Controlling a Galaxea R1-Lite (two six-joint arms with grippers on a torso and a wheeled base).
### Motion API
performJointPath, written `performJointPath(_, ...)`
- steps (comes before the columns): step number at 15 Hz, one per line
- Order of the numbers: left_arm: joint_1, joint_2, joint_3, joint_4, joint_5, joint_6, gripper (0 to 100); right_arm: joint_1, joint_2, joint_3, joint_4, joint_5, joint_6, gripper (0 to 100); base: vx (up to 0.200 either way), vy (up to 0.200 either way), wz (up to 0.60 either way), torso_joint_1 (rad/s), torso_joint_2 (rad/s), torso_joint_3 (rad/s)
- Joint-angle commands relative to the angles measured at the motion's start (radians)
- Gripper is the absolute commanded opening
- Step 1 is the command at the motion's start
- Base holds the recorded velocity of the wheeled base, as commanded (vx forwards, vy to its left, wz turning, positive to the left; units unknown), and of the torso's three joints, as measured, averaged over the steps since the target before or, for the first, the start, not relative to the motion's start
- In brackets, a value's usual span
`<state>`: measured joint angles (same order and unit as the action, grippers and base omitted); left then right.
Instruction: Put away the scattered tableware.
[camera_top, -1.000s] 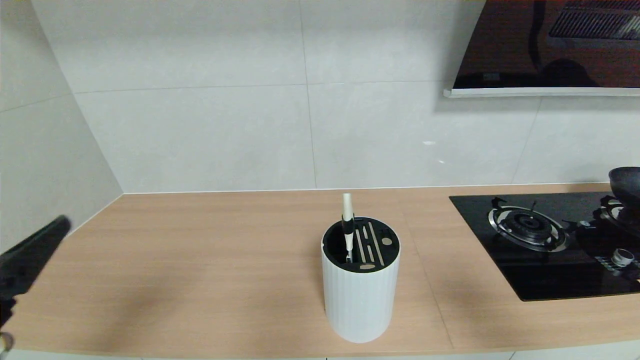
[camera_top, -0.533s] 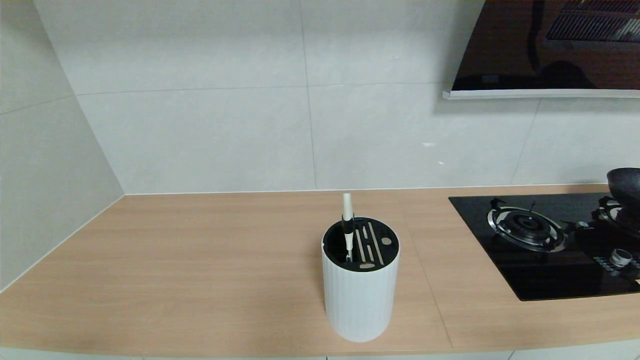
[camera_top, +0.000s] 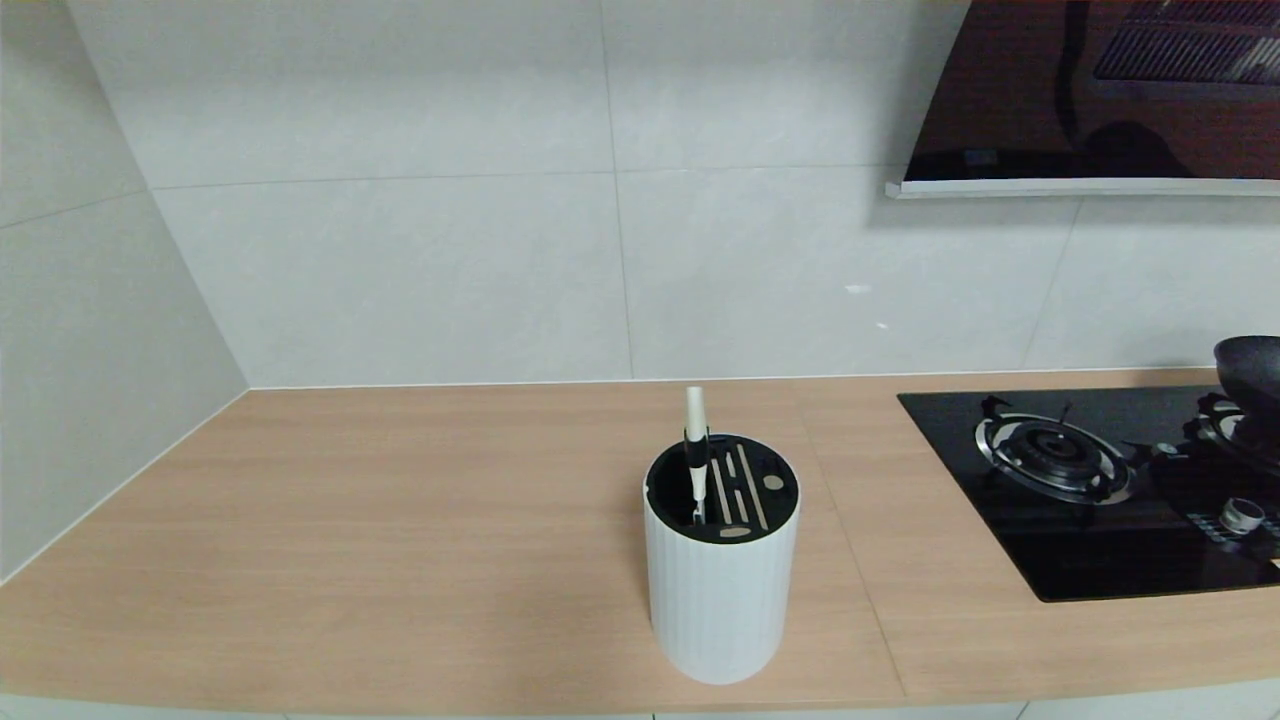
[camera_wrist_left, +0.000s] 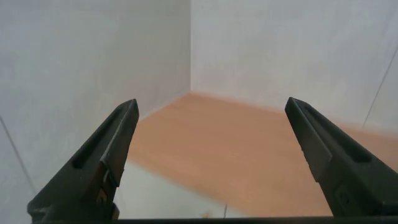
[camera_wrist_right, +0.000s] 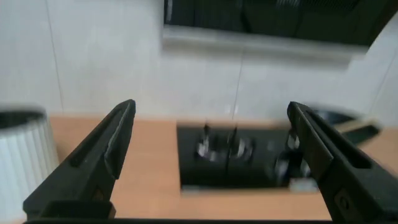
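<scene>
Here, utensil upright in holder, left pincer wide, right pincer wide

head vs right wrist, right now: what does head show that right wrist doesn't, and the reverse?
Head view adds: the black-and-white utensil standing upright in the white holder, plus the side wall at the counter's left end. Right wrist view adds: the right gripper, open, with nothing between its fingers. Shared: the holder, the wooden counter, the stove and the hood.
</scene>
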<state>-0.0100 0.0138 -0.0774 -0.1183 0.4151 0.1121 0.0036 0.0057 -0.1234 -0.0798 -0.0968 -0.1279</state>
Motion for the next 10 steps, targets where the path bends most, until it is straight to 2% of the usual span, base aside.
performJointPath(1, 0.008, -0.012, 0.077, 0.031, -0.085, -0.049, 100, -0.001, -0.006, 0.123, -0.009, 0.000, 0.036, 100, 0.000, 0.000, 0.00, 0.000, 0.00, 0.000)
performJointPath(3, 0.008, -0.012, 0.077, 0.074, -0.145, -0.049, 100, -0.001, -0.004, 0.123, 0.026, 0.032, 0.059, 100, 0.000, 0.000, 0.00, 0.000, 0.00, 0.000)
performJointPath(5, 0.008, -0.012, 0.076, 0.091, -0.286, -0.049, 100, -0.001, -0.006, 0.123, 0.037, 0.081, 0.073, 100, 0.000, 0.000, 0.00, 0.000, 0.00, 0.000)
performJointPath(6, 0.008, -0.012, 0.076, 0.094, -0.322, -0.032, 100, -0.001, -0.004, 0.119, 0.101, 0.098, 0.073, 100, 0.000, 0.000, 0.00, 0.000, 0.00, 0.000)
performJointPath(8, 0.008, -0.011, 0.074, 0.097, -0.341, -0.012, 100, -0.001, -0.004, 0.123, 0.077, 0.106, 0.077, 100, 0.000, 0.000, 0.00, 0.000, 0.00, 0.000)
performJointPath(10, 0.008, -0.012, 0.074, 0.097, -0.314, -0.037, 100, -0.001, -0.004, 0.123, 0.077, 0.109, 0.113, 100, 0.000, 0.000, 0.00, 0.000, 0.00, 0.000)
